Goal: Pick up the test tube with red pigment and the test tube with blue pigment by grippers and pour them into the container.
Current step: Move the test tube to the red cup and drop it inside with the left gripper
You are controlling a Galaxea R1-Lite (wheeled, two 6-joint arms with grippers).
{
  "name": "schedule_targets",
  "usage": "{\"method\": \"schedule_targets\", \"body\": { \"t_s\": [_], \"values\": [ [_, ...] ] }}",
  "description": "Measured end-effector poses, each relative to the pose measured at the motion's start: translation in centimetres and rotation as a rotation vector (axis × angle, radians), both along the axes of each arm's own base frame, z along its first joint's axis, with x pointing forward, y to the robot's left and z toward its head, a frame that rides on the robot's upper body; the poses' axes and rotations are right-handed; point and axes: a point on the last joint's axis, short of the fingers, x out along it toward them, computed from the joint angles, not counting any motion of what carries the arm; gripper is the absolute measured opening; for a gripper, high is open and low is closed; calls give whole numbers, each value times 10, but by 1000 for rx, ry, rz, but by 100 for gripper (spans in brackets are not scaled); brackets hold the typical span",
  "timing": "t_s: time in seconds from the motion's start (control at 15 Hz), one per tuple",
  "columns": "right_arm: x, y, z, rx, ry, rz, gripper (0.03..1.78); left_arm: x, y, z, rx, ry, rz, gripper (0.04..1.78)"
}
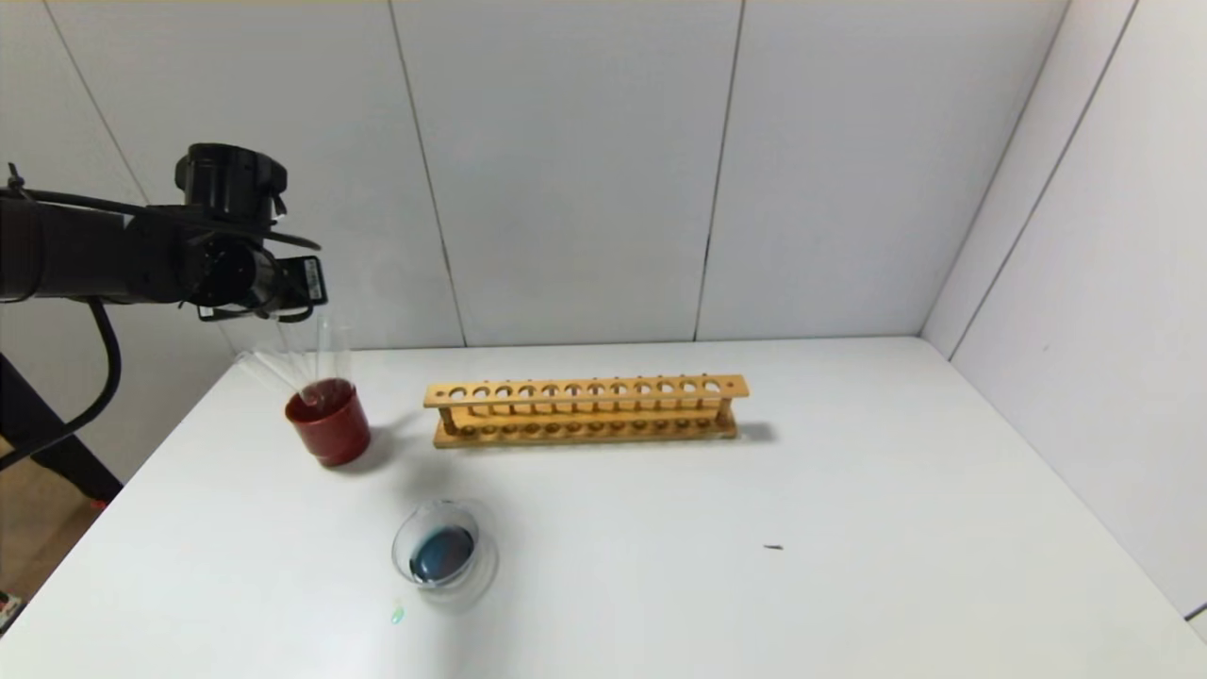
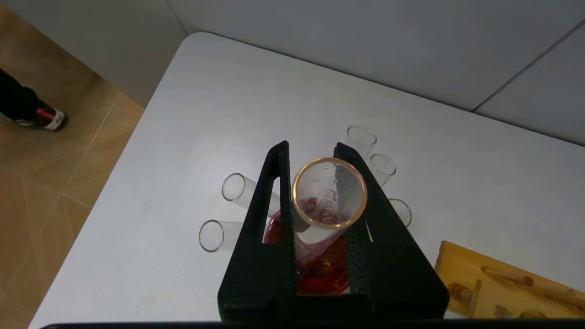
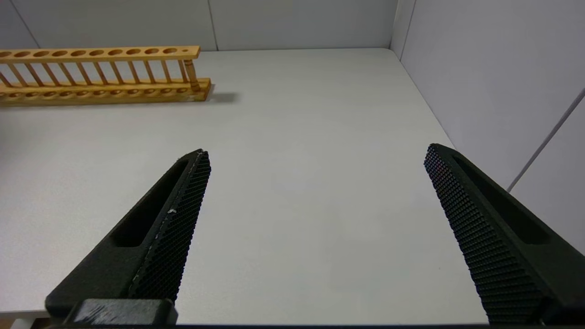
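My left gripper (image 1: 283, 306) hangs over the dark red cup (image 1: 330, 429) at the table's far left. In the left wrist view the gripper (image 2: 311, 148) is shut on the test tube with red pigment (image 2: 315, 242). That tube is nearly empty, with red streaks inside, and its lower end reaches into the cup (image 2: 324, 278). The container (image 1: 401, 547), a clear glass dish nearer the front, holds dark teal-blue liquid. No tube with blue liquid shows. My right gripper (image 3: 315, 153) is open and empty above bare table, out of the head view.
Several colourless tubes (image 2: 237, 187) lean out of the red cup. An empty wooden tube rack (image 1: 585, 410) stands behind the dish, right of the cup. A small green spot (image 1: 397, 615) lies in front of the dish. Walls close the back and right.
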Motion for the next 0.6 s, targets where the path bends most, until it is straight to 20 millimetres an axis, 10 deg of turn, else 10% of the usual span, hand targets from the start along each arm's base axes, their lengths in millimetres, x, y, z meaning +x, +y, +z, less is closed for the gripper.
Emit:
{"method": "schedule_targets", "body": {
  "t_s": [0.6],
  "values": [
    [0,0,0,0,0,0,171,-3,-3,-23,-2,21,-12,34]
  ]
}}
